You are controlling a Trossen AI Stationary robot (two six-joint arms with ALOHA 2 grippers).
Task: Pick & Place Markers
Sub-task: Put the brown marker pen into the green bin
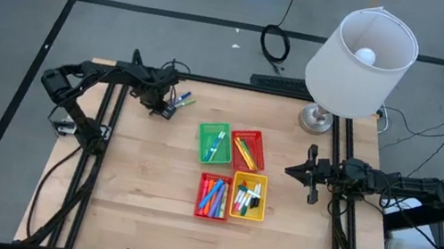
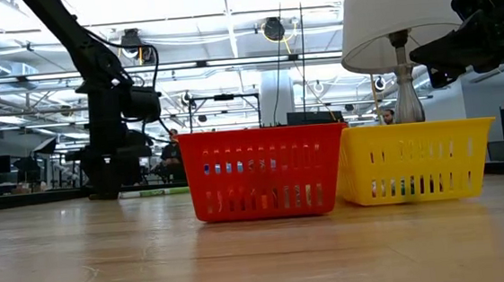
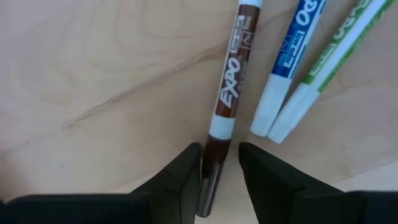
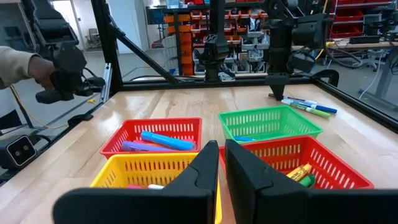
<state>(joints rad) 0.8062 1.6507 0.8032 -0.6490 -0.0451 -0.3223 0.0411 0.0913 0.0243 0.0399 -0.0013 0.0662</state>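
Observation:
Three markers lie flat on the wooden table at its far left: a brown one [image 3: 233, 74], a blue one [image 3: 289, 68] and a green one [image 3: 329, 62], seen together as a small cluster of markers [image 1: 183, 98]. My left gripper [image 3: 219, 152] points down over the brown marker's dark cap end and is open, one finger on each side of the cap; I see no touch. My right gripper [image 1: 311, 174] hangs level at the table's right edge, shut and with nothing in it. More markers fill the baskets.
Four small baskets stand mid-table: green [image 1: 213, 142], red [image 1: 247, 149], a second red [image 1: 213, 195] and yellow [image 1: 248, 196], all holding markers. A white-shaded lamp [image 1: 360, 57] stands at the far right corner. A person's sleeve and hand [image 4: 25, 65] show beyond the table.

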